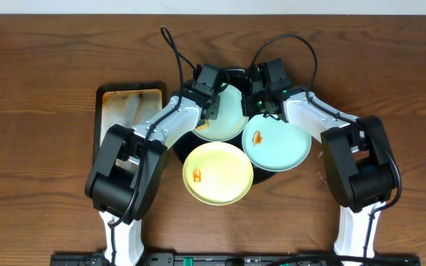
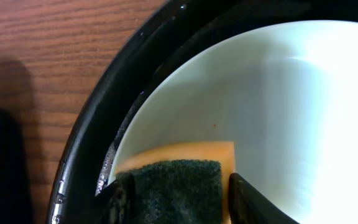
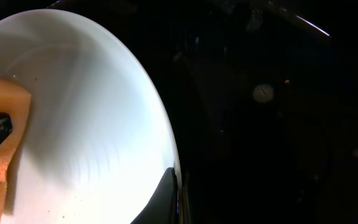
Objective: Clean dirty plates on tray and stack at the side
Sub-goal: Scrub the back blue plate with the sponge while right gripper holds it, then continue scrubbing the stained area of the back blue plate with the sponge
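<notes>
The black tray [image 1: 182, 145] holds three plates. A pale mint plate [image 1: 228, 118] at the back is tilted up. My right gripper [image 1: 256, 103] is shut on its rim; one finger [image 3: 169, 193] lies on the plate [image 3: 92, 112] edge over the tray [image 3: 266, 124]. My left gripper [image 1: 214, 103] is part open around an orange sponge with a green pad [image 2: 176, 180], pressed on that plate [image 2: 272, 106] inside the tray rim [image 2: 104, 106]. The sponge also shows in the right wrist view [image 3: 2, 149]. A mint-blue plate [image 1: 279, 144] and a yellow plate [image 1: 218, 174] each carry an orange smear.
A small rectangular rusty metal tray [image 1: 128, 111] lies left of the black tray, partly under my left arm. Brown wooden table surrounds everything. Both arms reach in from the front, flanking the plates.
</notes>
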You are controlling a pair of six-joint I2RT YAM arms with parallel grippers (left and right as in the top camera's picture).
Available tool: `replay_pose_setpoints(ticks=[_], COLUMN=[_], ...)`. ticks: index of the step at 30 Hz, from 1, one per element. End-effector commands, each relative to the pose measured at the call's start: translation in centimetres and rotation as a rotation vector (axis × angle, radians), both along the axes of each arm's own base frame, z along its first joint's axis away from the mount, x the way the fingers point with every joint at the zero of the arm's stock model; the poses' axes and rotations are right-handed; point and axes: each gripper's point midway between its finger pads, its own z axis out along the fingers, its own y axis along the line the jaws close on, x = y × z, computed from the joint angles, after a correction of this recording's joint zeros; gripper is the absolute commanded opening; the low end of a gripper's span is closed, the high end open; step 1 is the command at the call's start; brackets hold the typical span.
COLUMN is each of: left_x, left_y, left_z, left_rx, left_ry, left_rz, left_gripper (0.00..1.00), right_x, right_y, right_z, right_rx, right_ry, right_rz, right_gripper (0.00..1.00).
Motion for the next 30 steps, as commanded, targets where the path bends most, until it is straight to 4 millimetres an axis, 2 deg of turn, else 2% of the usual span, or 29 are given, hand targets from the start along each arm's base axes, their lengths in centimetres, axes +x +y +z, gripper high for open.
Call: replay_pose_setpoints(ticks=[1, 3, 5, 8, 12, 13, 15, 18, 25, 30], left_x=[-1.2, -1.6, -1.8, -2.1, -2.1, -2.2, -2.4, -2.9, -3.5, -3.3], left_y=[-0.3, -0.1, -0.1, 0.1, 0.1, 0.1, 0.2, -0.5, -0.2, 0.5], left_z=[-1.6, -1.9, -2.0, -1.7, 0.4, 1.6, 2.2, 1.4, 0.7, 0.8], left_rx=[-0.053, -0.072, -0.079, -0.073, -0.085, -0.104, -0.124, -0.178, -0.214, -0.257], left_ry=[0.07, 0.09, 0.097, 0.105, 0.084, 0.072, 0.068, 0.107, 0.131, 0.127], left_rz=[0.023, 0.072, 0.093, 0.093, 0.093, 0.115, 0.152, 0.178, 0.293, 0.398], left_gripper=[0.46, 0.46, 0.55, 0.57, 0.57, 0.57, 0.57, 0.57, 0.57, 0.62], right_x=[-0.4, -0.4, -0.4, -0.5, -0.5, -0.5, -0.6, -0.7, -0.8, -0.8], right_y=[-0.8, -0.8, -0.8, -0.8, -0.8, -0.8, -0.9, -0.9, -1.0, -1.0], right_z=[-1.6, -1.6, -1.6, -1.6, -1.6, -1.6, -1.7, -1.7, -1.8, -1.8], right_rx=[-0.026, -0.027, -0.027, -0.027, -0.027, -0.028, -0.03, -0.032, -0.034, -0.034], right_ry=[0.04, 0.04, 0.04, 0.041, 0.041, 0.044, 0.049, 0.053, 0.058, 0.058], right_rz=[-0.018, -0.018, -0.017, -0.018, -0.018, -0.017, -0.017, -0.018, -0.018, -0.017], right_gripper=[0.01, 0.01, 0.01, 0.01, 0.01, 0.01, 0.01, 0.01, 0.01, 0.01])
